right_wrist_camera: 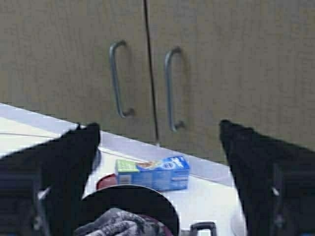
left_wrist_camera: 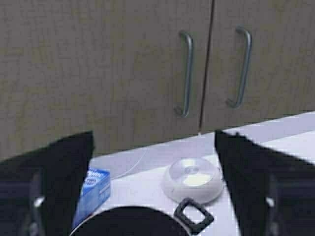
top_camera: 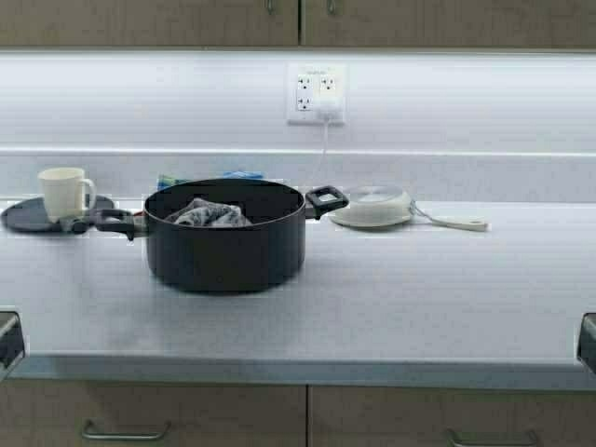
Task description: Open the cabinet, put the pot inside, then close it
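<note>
The tan wood-grain wall cabinet (top_camera: 298,20) hangs above the pale grey worktop (top_camera: 419,289), both doors closed, their slim metal bar handles (left_wrist_camera: 185,73) side by side at the meeting edges. The wide matte-black pot (top_camera: 225,237) stands on the worktop left of centre, a crumpled grey cloth (top_camera: 210,214) inside. Beside its right loop handle lies a small white upturned pan (top_camera: 372,206). The left tool (left_wrist_camera: 153,187) and right tool (right_wrist_camera: 158,182) both hang released, empty, well above the worktop.
</note>
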